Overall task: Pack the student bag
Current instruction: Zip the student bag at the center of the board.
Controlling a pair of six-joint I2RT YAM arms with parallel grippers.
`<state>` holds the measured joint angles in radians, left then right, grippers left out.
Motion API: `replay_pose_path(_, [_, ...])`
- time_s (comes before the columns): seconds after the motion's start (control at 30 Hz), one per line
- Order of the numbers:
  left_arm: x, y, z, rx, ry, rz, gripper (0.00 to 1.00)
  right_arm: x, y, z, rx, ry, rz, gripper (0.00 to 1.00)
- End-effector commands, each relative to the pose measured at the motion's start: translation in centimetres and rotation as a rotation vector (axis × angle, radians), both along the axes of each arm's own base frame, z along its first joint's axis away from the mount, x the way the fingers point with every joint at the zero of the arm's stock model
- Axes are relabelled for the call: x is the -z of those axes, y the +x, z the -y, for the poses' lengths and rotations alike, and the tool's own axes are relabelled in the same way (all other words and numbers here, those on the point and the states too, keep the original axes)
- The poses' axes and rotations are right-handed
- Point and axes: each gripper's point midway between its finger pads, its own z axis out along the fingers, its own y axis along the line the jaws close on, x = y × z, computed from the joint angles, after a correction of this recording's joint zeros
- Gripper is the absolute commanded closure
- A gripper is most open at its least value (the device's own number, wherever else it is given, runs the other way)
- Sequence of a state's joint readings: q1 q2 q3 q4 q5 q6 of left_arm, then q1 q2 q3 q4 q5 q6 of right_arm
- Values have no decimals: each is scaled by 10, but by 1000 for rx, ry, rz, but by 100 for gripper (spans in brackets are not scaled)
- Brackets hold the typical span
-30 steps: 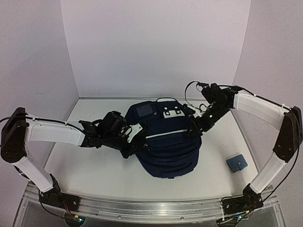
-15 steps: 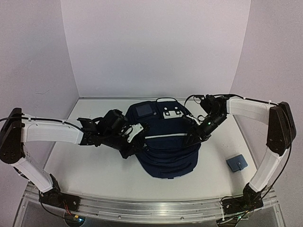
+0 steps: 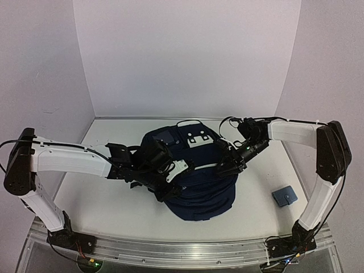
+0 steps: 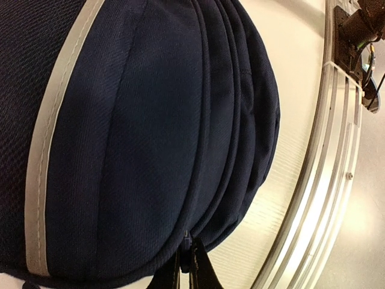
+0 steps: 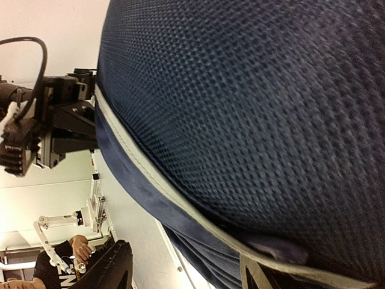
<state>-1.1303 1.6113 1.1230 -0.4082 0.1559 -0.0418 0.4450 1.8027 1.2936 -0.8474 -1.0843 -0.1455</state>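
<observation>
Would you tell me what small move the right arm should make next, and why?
Probably close the right gripper on the student bag. Its jaws stand open against the fabric on its right side, while the left gripper is shut at a near-side seam, so gripping would likely brace it.

- Small blue pouch [image 3: 284,197] — lying flat on the pale table [image 3: 114,211], close to its right-hand edge.
- Grooved aluminium rail [image 3: 182,250] running the length of the table's near edge — seen up close, it catches the light.
- Plain pale walls [image 3: 182,57] enclosing the table at the back and on both sides.
</observation>
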Motion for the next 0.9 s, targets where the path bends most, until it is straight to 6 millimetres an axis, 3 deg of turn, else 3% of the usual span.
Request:
replay_pose_path(0.0, [-34,10,48,-48,-150,27,100,-10,-6,-16,-28,79,11,37])
replay_pose_path(0.13, [-32,29,38,-167,-142,62,100,-28,7,-7,13,79,72,31])
replay_pose_path(0.3, [-35,44,15,-271,-157,27,100,-55,55,41,189,43,209,23])
replay_pose_path(0.37, [-34,56,8,-310,-161,13,100,-48,68,61,248,-51,267,20])
replay_pose_path(0.5, [-27,74,-3,-353,-147,-9,100,-14,68,78,265,-186,263,15])
replay_pose_path(0.67, [-19,81,-9,-363,-117,-6,100,14,45,69,189,-132,151,13])
replay_pose_path(0.87, [-25,74,-1,-313,-113,-21,100,17,19,26,60,14,48,29])
